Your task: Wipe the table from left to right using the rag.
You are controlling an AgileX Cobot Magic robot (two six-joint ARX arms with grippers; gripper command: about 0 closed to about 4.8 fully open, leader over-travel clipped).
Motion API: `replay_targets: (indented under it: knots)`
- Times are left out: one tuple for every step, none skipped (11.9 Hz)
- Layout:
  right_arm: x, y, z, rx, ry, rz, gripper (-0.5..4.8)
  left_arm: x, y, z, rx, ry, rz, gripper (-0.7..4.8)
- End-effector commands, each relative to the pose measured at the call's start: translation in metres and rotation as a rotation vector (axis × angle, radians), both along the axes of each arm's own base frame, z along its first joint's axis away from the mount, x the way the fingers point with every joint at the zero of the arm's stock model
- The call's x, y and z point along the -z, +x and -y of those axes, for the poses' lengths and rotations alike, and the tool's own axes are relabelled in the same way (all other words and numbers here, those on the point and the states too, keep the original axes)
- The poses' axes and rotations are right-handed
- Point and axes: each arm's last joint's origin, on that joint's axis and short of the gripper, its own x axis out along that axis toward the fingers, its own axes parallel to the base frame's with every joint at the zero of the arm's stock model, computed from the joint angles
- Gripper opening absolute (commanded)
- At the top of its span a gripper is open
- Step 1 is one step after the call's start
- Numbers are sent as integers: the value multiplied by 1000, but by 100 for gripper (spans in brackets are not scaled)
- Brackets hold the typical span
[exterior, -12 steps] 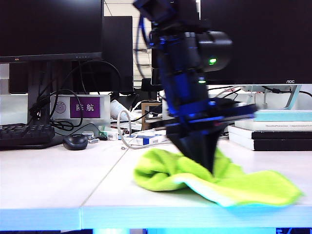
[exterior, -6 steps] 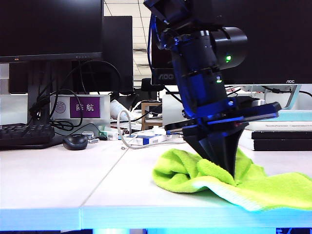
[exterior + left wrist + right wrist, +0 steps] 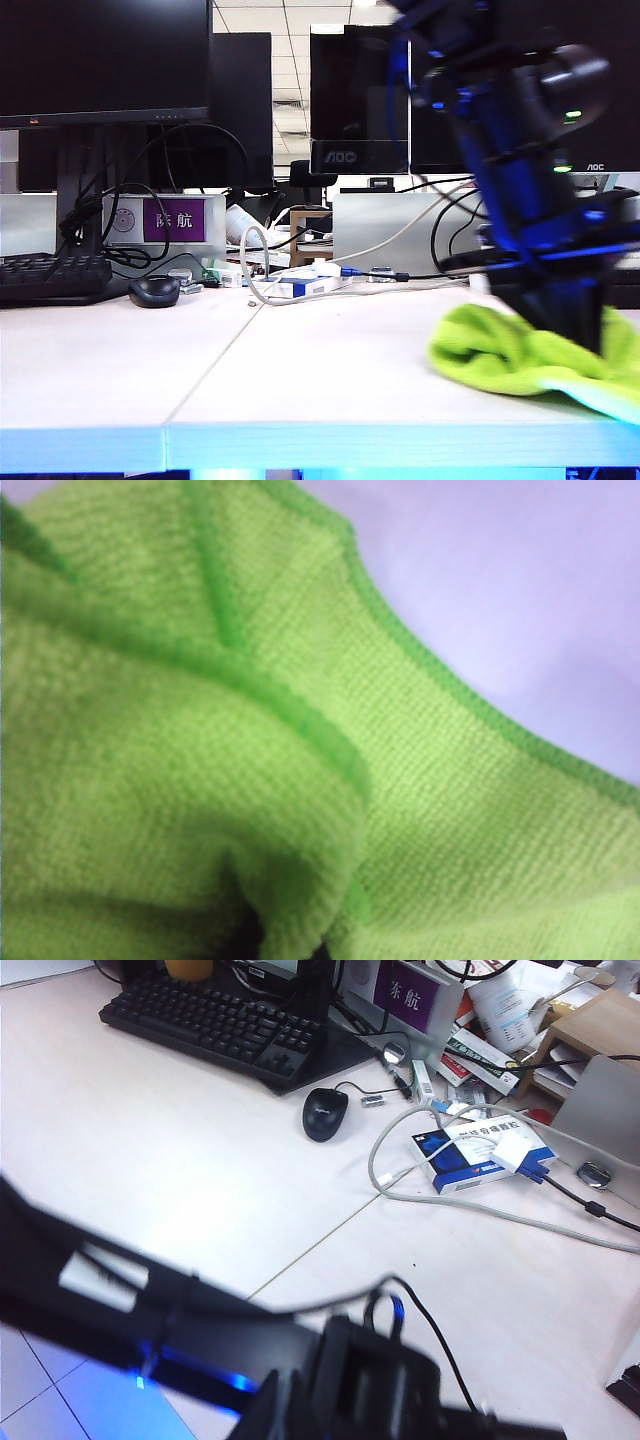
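The yellow-green rag (image 3: 505,358) lies bunched on the pale table (image 3: 300,385) at the far right of the exterior view, and its right end runs out of the picture. My left gripper (image 3: 585,338) points down into the rag, shut on a fold of it. The left wrist view is filled with the rag (image 3: 200,760). Only dark tips of the left gripper (image 3: 290,952) show, buried in the cloth. My right gripper (image 3: 285,1410) is shut and holds nothing, above bare table (image 3: 150,1160), beside a dark arm link.
At the back left are a black keyboard (image 3: 50,275), a black mouse (image 3: 155,291) and monitors with cables. A blue-white box (image 3: 470,1155) with a looped grey cable sits near the table's seam (image 3: 235,345). The front edge is close.
The left arm has swept to the right across the table, dragging the rag from the middle to the far right. The stretch of table left of the rag is now bare.
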Motion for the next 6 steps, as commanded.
replay_targets:
  knots:
    - [-2,0,0,0,12,12,-1,17,-7,9,12,13,-48,-5]
    - [-2,0,0,0,12,12,-1,22,-9,15,11,-7,-56,-5]
    - [-2,0,0,0,12,12,-1,23,-9,17,5,-25,-57,-5]
    - [-2,0,0,0,12,12,-1,23,-9,19,10,-45,-61,-5]
    - [-2,0,0,0,12,12,-1,26,-9,21,9,-63,-65,-5]
    - [-2,0,0,0,12,12,-1,26,-8,26,-11,-112,-68,-5]
